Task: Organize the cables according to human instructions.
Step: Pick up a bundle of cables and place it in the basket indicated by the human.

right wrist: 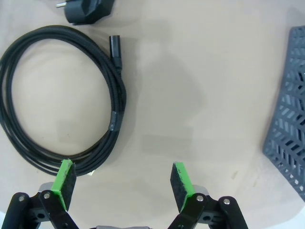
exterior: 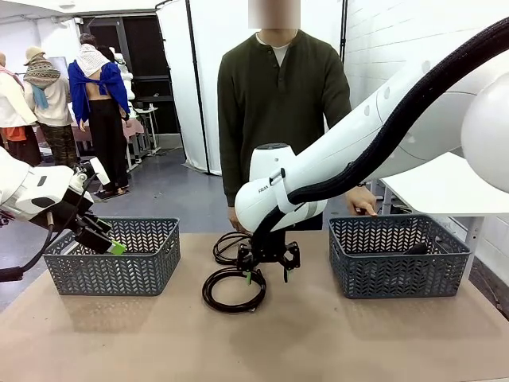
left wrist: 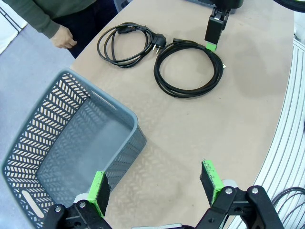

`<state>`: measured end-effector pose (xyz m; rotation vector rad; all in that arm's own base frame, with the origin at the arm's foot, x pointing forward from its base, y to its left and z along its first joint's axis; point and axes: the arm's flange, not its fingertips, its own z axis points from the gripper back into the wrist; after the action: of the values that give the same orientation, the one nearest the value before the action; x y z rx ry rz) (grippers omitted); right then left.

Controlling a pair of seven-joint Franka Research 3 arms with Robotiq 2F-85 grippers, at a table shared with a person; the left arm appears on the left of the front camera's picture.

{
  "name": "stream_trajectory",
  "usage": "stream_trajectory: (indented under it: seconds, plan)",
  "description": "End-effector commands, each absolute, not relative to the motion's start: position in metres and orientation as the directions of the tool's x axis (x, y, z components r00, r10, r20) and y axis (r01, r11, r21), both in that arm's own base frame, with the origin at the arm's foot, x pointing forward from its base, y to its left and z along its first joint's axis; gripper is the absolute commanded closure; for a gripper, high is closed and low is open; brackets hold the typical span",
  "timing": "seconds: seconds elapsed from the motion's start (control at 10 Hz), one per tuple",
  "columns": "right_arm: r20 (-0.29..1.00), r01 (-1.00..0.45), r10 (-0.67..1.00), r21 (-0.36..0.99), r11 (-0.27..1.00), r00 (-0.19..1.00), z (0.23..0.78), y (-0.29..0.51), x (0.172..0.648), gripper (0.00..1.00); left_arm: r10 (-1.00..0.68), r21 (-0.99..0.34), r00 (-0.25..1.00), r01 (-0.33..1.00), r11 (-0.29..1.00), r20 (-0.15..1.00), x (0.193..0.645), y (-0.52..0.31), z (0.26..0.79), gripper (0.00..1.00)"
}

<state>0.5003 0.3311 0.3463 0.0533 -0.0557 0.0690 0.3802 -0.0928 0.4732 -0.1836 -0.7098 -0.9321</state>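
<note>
A light brown table [exterior: 334, 342] carries two grey plastic baskets with a herringbone lattice; the left basket [exterior: 119, 270] stands near the table's left edge and the right basket [exterior: 398, 270] near its right edge, well apart, both upright. At the far side stands a person [exterior: 278, 103] in a dark green sweater over a white collar; behind hangs a white curtain [exterior: 203, 79]; at the far right is a white flat surface [exterior: 445, 187], perhaps another table top.

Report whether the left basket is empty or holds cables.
Empty: in the left wrist view the left basket shows a bare grey floor, no cord inside.
</note>
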Motion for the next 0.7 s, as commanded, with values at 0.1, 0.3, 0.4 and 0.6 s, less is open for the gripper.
stream_trajectory:
  seconds: [0.1,0.3,0.4,0.6]
  plan:
    - [0.057,-0.033,0.03,0.039,0.999,0.998,0.336,0.338,0.516,0.0,-0.666,0.145,0.391,0.786,0.6,0.636,0.382,-0.09,0.472,0.0]
    - [0.051,-0.013,0.011,0.035,0.999,0.999,0.331,0.337,0.524,0.0,-0.666,0.145,0.391,0.786,0.6,0.636,0.382,-0.09,0.472,0.0]
    - [0.046,-0.011,0.009,0.035,0.999,0.999,0.328,0.337,0.528,0.0,-0.666,0.145,0.391,0.786,0.6,0.636,0.382,-0.09,0.472,0.0]
    - [0.054,0.006,-0.007,0.02,1.0,0.998,0.322,0.335,0.533,0.0,-0.666,0.145,0.391,0.786,0.6,0.636,0.382,-0.09,0.472,0.0]
